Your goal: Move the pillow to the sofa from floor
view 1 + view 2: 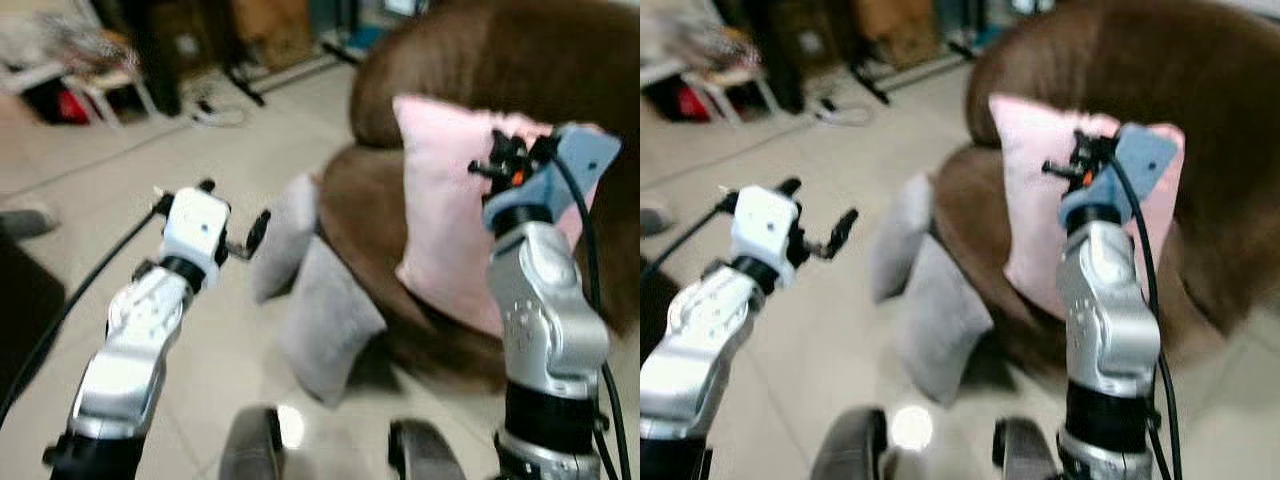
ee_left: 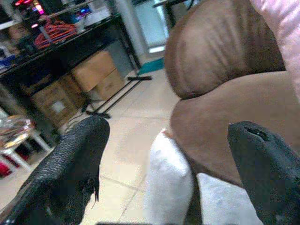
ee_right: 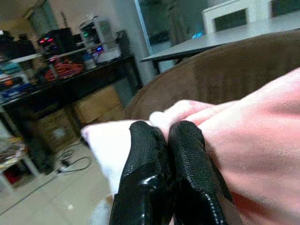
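On the right of the scene, a soft pale-pink square pillow [image 1: 445,225] hangs from the right gripper in front of the brown plush sofa [image 1: 560,90], clear of its rounded back. The right gripper [image 3: 166,140] is raised in front of the pillow's upper edge, and the right wrist view shows its two black fingers pressed tightly together with a fold of the pink fabric pinched between them — shut on the pillow's top corner. The silver right arm rises from the near right, a black cable running down beside it.

Left of the sofa, two grey fabric cushions rest on the pale tiled floor [image 1: 150,150]: the farther grey cushion [image 1: 283,235] leans against the sofa's front, and the nearer grey cushion [image 1: 328,318] lies tilted just beside it, touching the sofa's base.

The left gripper [image 1: 240,245] is held up over the floor, near the farther grey cushion but apart from it. Its fingers are spread wide and hold nothing — the left wrist view looks between them at the sofa's arm and the cushions.

Far left, cardboard boxes [image 2: 93,75] sit under a dark shelf unit [image 2: 61,42], with a white power strip and cord [image 1: 215,115] on the tiles.
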